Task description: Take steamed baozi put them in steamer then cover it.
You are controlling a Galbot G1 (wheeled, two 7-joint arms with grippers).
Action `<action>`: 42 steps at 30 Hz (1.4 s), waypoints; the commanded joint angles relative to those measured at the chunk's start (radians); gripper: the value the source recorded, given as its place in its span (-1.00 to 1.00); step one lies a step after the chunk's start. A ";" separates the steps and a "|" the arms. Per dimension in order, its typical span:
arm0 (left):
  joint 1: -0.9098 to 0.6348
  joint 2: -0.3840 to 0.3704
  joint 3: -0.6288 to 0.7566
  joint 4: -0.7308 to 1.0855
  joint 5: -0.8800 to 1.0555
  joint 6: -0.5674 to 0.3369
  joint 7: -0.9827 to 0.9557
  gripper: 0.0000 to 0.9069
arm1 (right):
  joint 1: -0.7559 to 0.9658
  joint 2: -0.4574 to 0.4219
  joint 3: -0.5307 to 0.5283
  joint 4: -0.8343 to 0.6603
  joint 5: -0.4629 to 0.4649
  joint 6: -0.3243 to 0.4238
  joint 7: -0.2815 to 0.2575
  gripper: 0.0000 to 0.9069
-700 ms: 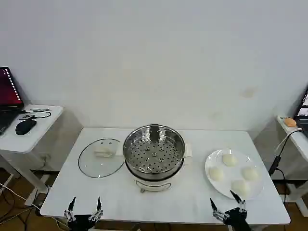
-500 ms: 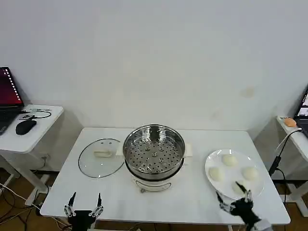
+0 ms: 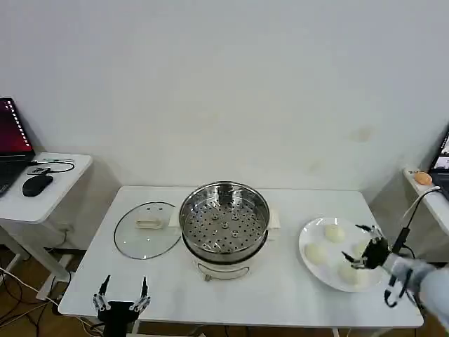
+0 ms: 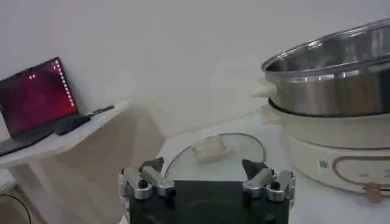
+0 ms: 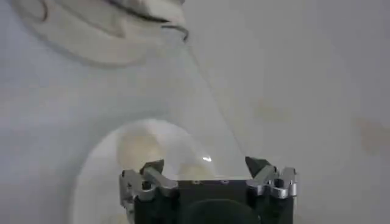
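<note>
The steamer [image 3: 224,221] stands in the middle of the table, shiny, with its perforated floor bare. The cover [image 3: 147,230] lies flat to its left. On the right, a white plate [image 3: 306,237] holds baozi [image 3: 334,232], [image 3: 316,254], [image 3: 351,276]. My right gripper [image 3: 358,246] hangs open above the plate's right half, over the baozi there. In the right wrist view, the right gripper [image 5: 205,167] is open above the plate [image 5: 97,182], with a baozi [image 5: 139,149] ahead. My left gripper [image 3: 123,295] waits open at the table's front-left edge, short of the cover [image 4: 213,155].
A side table [image 3: 63,175] on the left carries a laptop [image 3: 14,137] and a mouse [image 3: 36,184]. Another small table with a cable [image 3: 414,210] stands at the right, close to my right arm. Bare tabletop lies in front of the steamer.
My right gripper has risen from the table's front edge and moved back and to the right, over the plate. The left gripper has stayed put.
</note>
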 commanded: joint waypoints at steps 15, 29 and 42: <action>-0.011 -0.003 -0.026 -0.008 0.016 0.013 0.001 1.00 | 0.753 0.022 -0.735 -0.492 -0.116 0.146 -0.382 1.00; 0.013 -0.015 -0.060 -0.004 0.015 0.003 -0.001 1.00 | 0.798 0.317 -0.795 -0.750 -0.229 0.195 -0.335 1.00; 0.007 -0.016 -0.073 0.017 0.016 -0.003 0.001 1.00 | 0.828 0.417 -0.797 -0.898 -0.302 0.221 -0.298 1.00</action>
